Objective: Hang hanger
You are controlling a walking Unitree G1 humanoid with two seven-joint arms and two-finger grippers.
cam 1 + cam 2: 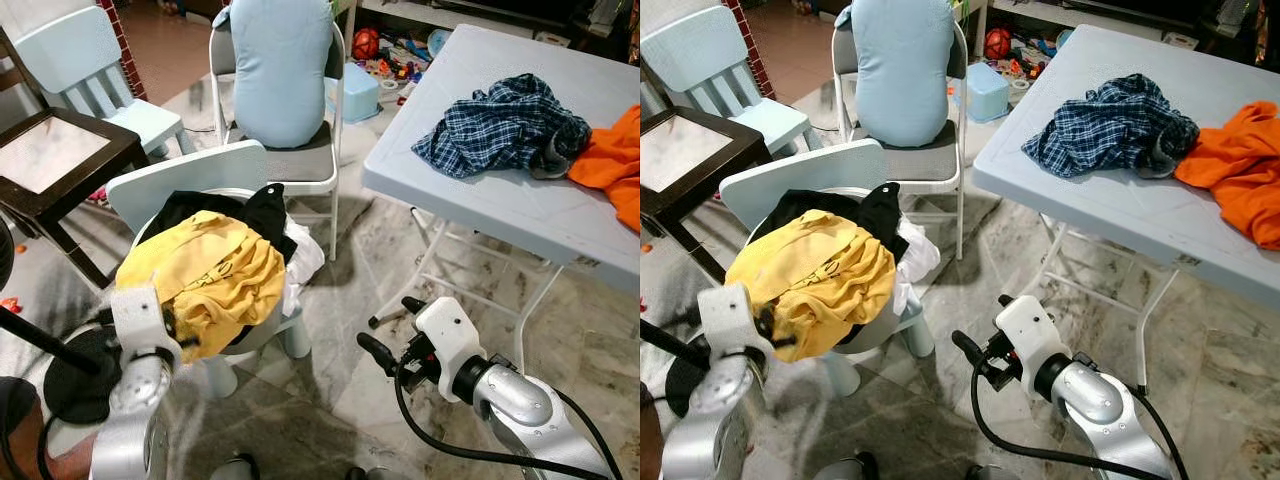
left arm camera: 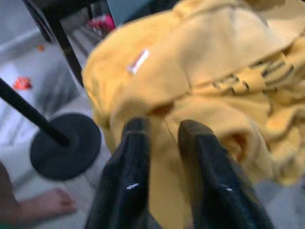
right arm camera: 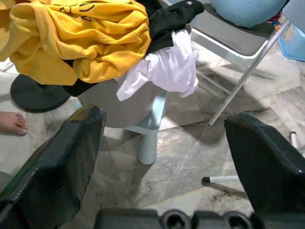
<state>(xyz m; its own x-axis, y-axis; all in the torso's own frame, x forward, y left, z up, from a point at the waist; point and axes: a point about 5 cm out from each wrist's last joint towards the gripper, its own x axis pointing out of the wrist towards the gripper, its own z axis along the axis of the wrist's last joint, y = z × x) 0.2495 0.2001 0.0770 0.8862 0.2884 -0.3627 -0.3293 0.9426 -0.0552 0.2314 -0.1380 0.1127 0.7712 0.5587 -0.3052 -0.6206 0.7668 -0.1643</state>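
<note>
Left end effector (image 2: 162, 138) is pressed against the yellow garment (image 1: 205, 275) heaped on the small chair (image 1: 185, 180), fingers nearly closed, gripping nothing discernible. Right end effector (image 1: 392, 330) hangs wide open over bare floor (image 1: 330, 400) between chair and tabletop (image 1: 500, 200) edge. Hanger cannot be located.

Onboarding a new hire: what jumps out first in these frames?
A heap of clothes topped by a crumpled yellow garment fills the small pale chair front-left, with the left gripper right at the yellow cloth. On the pale blue folding table to the right lie a dark plaid shirt and an orange garment.
</note>
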